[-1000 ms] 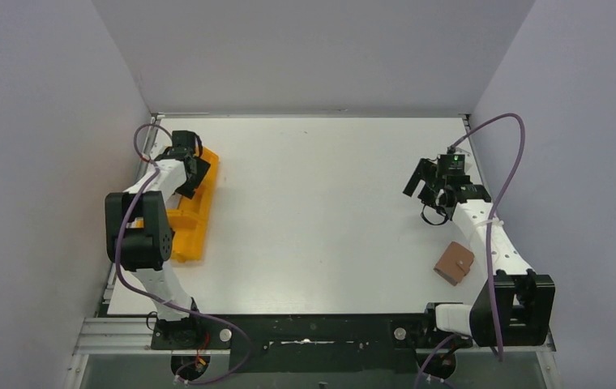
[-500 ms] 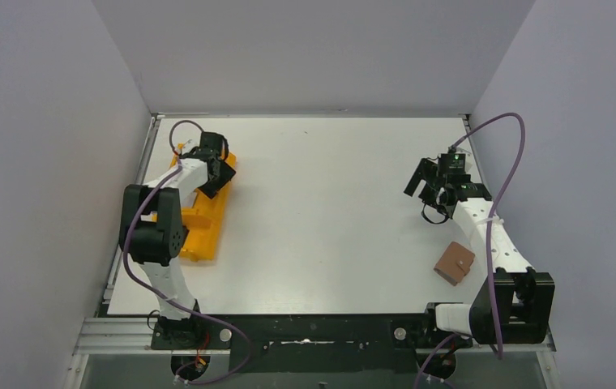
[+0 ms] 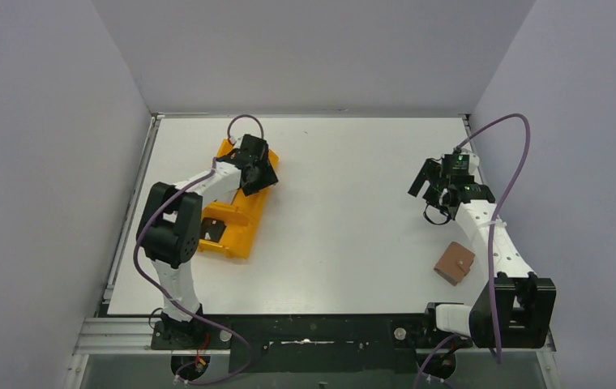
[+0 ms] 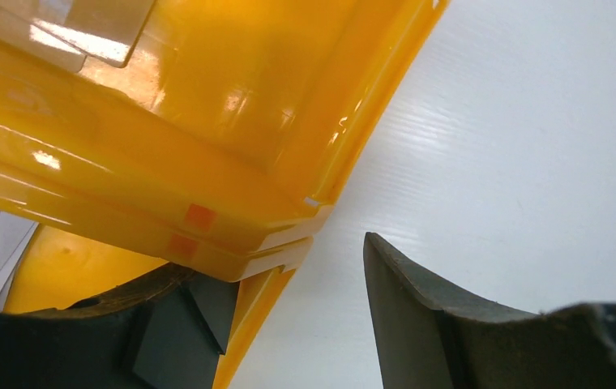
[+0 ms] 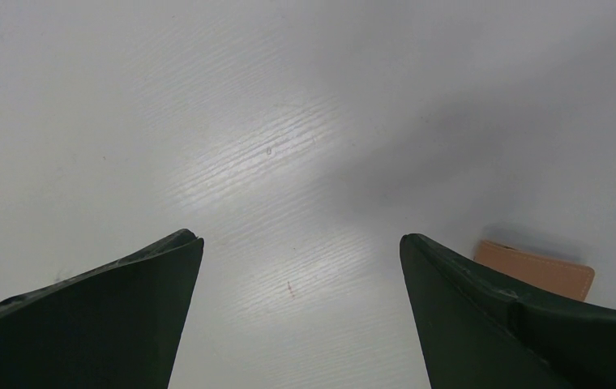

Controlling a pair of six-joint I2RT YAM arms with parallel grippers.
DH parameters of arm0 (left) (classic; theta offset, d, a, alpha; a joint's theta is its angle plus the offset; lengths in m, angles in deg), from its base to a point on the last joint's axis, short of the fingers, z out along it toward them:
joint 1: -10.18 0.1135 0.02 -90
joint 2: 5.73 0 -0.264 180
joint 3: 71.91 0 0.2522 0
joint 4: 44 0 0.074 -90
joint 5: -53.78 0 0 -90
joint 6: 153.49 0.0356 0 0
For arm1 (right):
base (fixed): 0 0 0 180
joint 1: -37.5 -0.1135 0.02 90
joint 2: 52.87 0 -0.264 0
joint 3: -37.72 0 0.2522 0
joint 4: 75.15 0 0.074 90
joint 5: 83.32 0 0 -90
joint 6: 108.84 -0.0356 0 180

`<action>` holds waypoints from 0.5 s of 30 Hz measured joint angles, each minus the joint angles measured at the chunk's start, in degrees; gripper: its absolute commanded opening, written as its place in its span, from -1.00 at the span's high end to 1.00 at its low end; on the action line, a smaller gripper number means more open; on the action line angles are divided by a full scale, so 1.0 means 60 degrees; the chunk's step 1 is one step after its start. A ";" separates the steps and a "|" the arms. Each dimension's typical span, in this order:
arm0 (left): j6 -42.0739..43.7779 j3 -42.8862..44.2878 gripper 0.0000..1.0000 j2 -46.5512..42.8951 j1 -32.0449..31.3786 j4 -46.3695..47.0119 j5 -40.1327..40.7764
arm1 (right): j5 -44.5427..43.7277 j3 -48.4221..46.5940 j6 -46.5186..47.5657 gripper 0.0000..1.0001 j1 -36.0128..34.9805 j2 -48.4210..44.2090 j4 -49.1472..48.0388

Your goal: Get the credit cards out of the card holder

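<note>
- Overhead, the white table (image 3: 345,203) shows a faint ribbed grain; plain grey walls (image 3: 321,49) stand close at its left, far and right edges.
- Orange tray (image 3: 236,219) lies skewed on the left half, apart from the left edge.
- Left gripper (image 4: 297,259) is at the tray's far end: one finger against the rim, the other out over bare table with a gap showing. Jaws parted, not clamped.
- Right gripper (image 5: 301,239) is spread wide above bare table near the right edge, nothing between its fingers.
- Card holder (image 3: 455,263) lies folded shut, flat by the right edge, beside the right arm, nearer the bases than that gripper.
- Widest bare stretch: mid-table, between tray and right gripper.
</note>
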 measured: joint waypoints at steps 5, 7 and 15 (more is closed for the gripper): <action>0.0714 -0.0273 -0.12 0.0000 -0.0667 0.0980 -0.0834 | -0.0087 0.0004 0.0040 -0.95 0.0120 -0.0346 0.0000; 0.1027 -0.0368 -0.12 0.0000 -0.1038 0.1322 -0.1024 | -0.0080 0.0004 0.0055 -0.95 0.0164 -0.0557 -0.0011; 0.1956 -0.0627 -0.12 -0.0011 -0.2652 0.2204 -0.1993 | 0.0073 0.0171 0.0073 -0.95 0.0178 -0.1384 -0.0153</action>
